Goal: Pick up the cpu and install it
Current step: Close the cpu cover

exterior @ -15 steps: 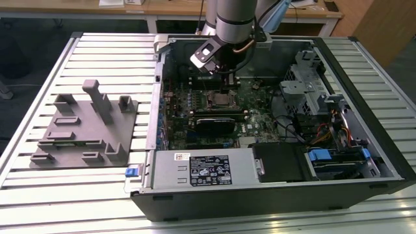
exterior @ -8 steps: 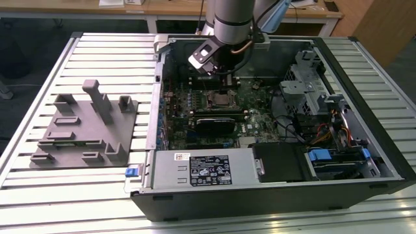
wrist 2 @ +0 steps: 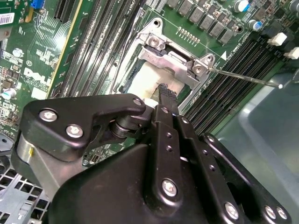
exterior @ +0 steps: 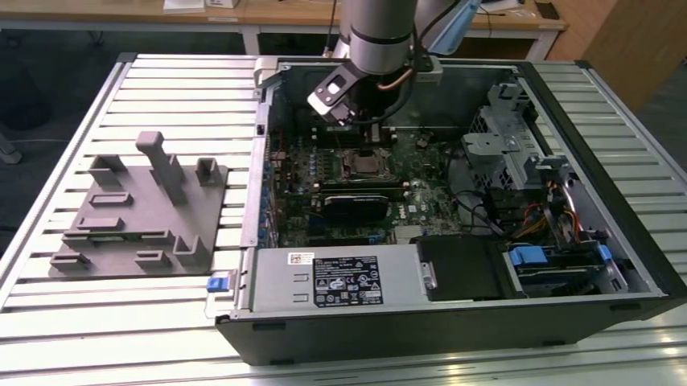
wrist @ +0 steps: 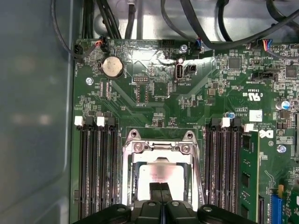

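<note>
The exterior view looked down from high above the front of the slatted table [exterior: 64,338], taking in the whole open computer case [exterior: 451,322] and the arm [exterior: 376,40] over it. Both wrist views rode close above the motherboard [wrist: 154,93], facing down past the gripper [wrist: 161,193] at the metal-framed socket [wrist: 161,147], which the two shared; the second wrist view came nearer and at a slant

Arm: grey arm [exterior: 378,36] reaches straight down, wrist bent.
Tool: tool [wrist: 160,192] points downward, black fingers [wrist 2: 166,95] pressed together at the tips, nothing visible between them.
</note>
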Controlling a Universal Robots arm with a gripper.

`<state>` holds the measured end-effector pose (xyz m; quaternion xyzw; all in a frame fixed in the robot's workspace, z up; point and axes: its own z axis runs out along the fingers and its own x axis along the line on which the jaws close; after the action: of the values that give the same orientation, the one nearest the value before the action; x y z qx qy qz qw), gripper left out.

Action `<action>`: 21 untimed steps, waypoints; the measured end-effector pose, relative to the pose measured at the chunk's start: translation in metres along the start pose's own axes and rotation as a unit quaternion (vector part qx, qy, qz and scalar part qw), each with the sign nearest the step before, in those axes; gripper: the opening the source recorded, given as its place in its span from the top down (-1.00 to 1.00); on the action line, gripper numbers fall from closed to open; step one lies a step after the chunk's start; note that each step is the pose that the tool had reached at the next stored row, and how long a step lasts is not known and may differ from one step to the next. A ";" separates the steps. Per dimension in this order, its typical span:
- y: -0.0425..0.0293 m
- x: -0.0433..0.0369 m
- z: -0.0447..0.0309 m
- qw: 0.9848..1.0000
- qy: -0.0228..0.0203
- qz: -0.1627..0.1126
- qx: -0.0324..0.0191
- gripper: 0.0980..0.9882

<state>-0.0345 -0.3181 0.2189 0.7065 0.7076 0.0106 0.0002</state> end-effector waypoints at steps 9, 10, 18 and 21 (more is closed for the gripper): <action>-0.0070 0.0000 0.0027 1.000 0.000 0.000 0.000 0.98; -0.0078 0.0000 0.0031 1.000 0.000 0.000 0.000 0.98; -0.0132 0.0000 0.0066 1.000 0.000 0.000 0.000 0.98; -0.0147 -0.0001 0.0087 1.000 0.000 0.000 0.000 0.98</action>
<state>-0.0490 -0.3180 0.2100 0.7066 0.7076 0.0105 0.0000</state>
